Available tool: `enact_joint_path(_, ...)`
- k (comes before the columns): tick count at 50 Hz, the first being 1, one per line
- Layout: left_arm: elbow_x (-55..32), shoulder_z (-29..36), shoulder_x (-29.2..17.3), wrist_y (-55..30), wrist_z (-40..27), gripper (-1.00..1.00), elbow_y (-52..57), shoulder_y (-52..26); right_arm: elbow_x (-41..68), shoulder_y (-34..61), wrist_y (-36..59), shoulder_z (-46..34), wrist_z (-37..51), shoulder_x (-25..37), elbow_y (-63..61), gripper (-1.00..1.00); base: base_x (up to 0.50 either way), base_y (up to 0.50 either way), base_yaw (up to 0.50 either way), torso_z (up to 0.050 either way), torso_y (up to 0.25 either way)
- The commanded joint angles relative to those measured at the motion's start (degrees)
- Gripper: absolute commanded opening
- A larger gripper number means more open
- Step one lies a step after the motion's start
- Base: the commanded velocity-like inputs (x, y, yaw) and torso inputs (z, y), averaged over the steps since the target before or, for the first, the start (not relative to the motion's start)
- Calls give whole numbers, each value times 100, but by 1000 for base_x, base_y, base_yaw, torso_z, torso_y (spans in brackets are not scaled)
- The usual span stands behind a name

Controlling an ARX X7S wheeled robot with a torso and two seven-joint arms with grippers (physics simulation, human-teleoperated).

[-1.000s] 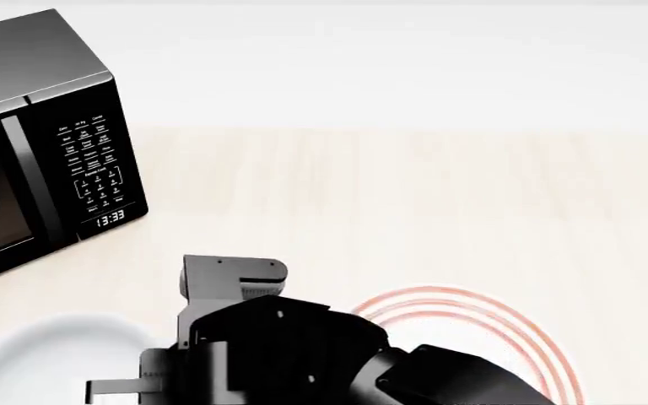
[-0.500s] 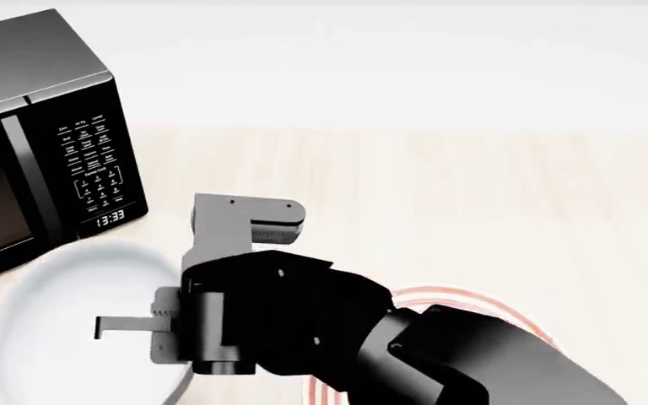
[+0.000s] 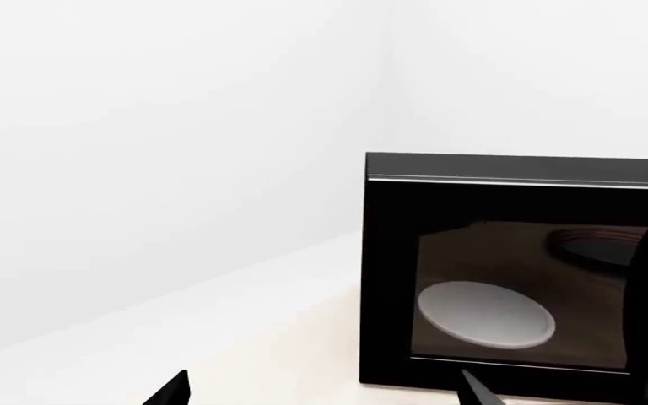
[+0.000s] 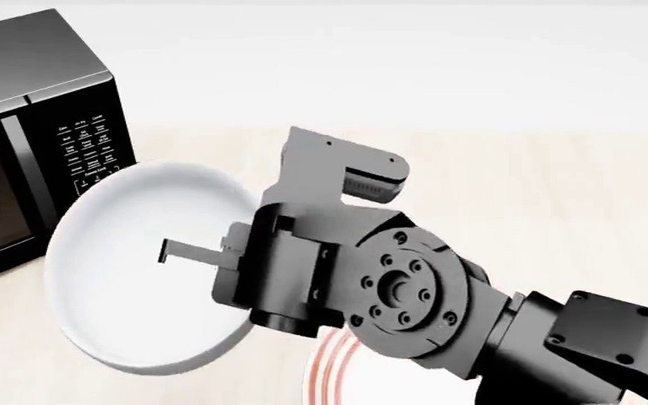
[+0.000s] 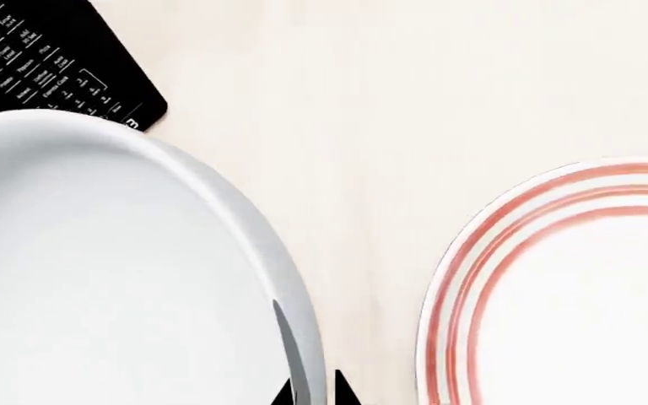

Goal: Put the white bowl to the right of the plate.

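The white bowl hangs tilted above the table, held by its rim in my right gripper. In the right wrist view the two black fingertips of the right gripper pinch the wall of the bowl between them. The plate, with red rings, lies flat on the table beside the bowl. In the head view a good part of the plate shows under the right arm. My left gripper is open and empty, facing the microwave, and is out of the head view.
A black microwave stands at the left of the light wooden table. Its door glass shows a pale grey round dish inside. The right arm covers the lower middle of the head view.
My right gripper has risen and swung to the right with the bowl in it. The bowl has come up off the table and now tilts. The arm now hides more of the plate.
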Motion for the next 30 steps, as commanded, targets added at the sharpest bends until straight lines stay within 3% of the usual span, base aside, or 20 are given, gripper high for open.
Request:
enact_joint_path(1,35,59,-15,-20,-43,100,-1,-17,317,213,-222,422,561,778,-289,-100,0,0,0,0,10)
enact_joint_path(30,86,220,-66,-106,-121,100,-72,-122,1314,366,512,805,10,1740,2097,-100,0,0,0,0,0)
